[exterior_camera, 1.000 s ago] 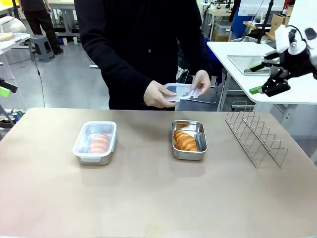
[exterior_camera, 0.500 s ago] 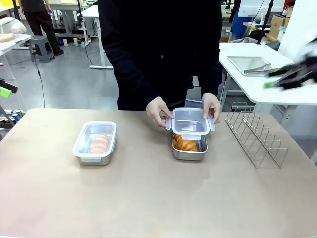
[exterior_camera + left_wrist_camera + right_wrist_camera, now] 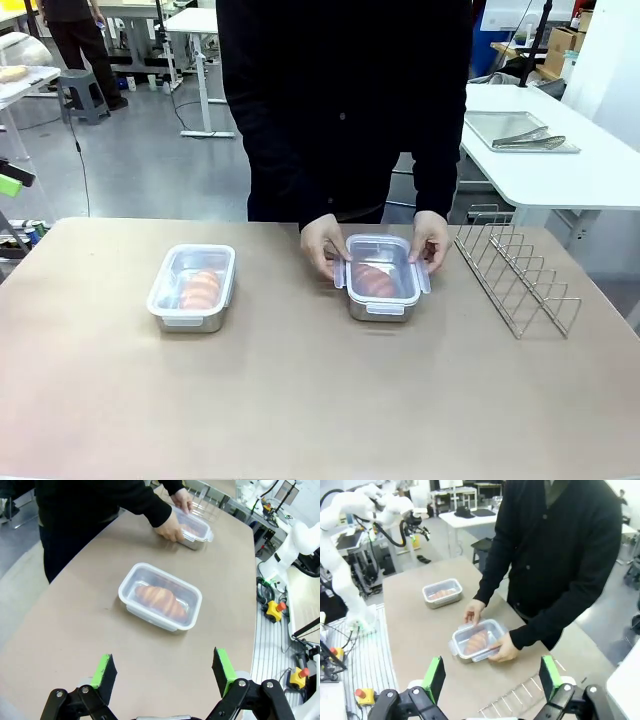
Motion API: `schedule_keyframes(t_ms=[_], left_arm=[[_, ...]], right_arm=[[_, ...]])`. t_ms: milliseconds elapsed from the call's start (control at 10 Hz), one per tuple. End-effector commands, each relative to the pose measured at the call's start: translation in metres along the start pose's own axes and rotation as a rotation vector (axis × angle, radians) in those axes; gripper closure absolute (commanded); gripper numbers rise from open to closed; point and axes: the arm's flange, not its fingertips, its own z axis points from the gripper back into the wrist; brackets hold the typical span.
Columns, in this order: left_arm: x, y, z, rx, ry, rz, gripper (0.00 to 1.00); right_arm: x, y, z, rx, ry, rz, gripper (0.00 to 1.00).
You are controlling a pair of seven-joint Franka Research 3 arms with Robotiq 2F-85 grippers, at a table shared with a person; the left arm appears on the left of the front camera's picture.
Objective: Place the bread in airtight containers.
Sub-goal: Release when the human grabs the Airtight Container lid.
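lid (image 3: 381,262) now sits on right tin (image 3: 381,301), seemingly unclipped; wrist views show left hand (image 3: 163,672), right hand (image 3: 491,679) spread, empty.

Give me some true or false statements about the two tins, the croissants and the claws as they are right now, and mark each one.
1. Both steel tins have a croissant inside. True: one in the left tin, one in the right tin.
2. The right tin is uncovered. False: a clear lid sits on it, with the person's hands at both ends.
3. The wire rack stands to the right of the right tin. True.
4. The left claw is gripping the left tin. False: it hangs open, away from the tin.
5. The right claw holds a croissant. False: its jaws are open and hold nothing.
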Motion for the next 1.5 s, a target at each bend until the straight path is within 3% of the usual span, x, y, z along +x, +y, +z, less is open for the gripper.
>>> schedule_keyframes(t_ms=[0, 500, 800, 900, 1400], left_arm=[[0.001, -0.002, 0.000, 0.001, 0.009, -0.009, 0.00], [0.001, -0.002, 0.000, 0.001, 0.009, -0.009, 0.00], [0.001, -0.002, 0.000, 0.001, 0.009, -0.009, 0.00], [0.001, -0.002, 0.000, 0.001, 0.009, -0.009, 0.00], [0.001, -0.002, 0.000, 0.001, 0.009, -0.009, 0.00]], right_arm=[[-0.019, -0.017, -0.028, 0.066, -0.005, -0.020, 0.00], [-0.061, -0.012, -0.063, 0.197, 0.015, -0.030, 0.00], [-0.063, -0.013, -0.071, 0.159, -0.019, -0.001, 0.00], [-0.065, -0.012, -0.069, 0.203, 0.023, -0.041, 0.00], [-0.065, -0.012, -0.069, 0.203, 0.023, -0.041, 0.00]])
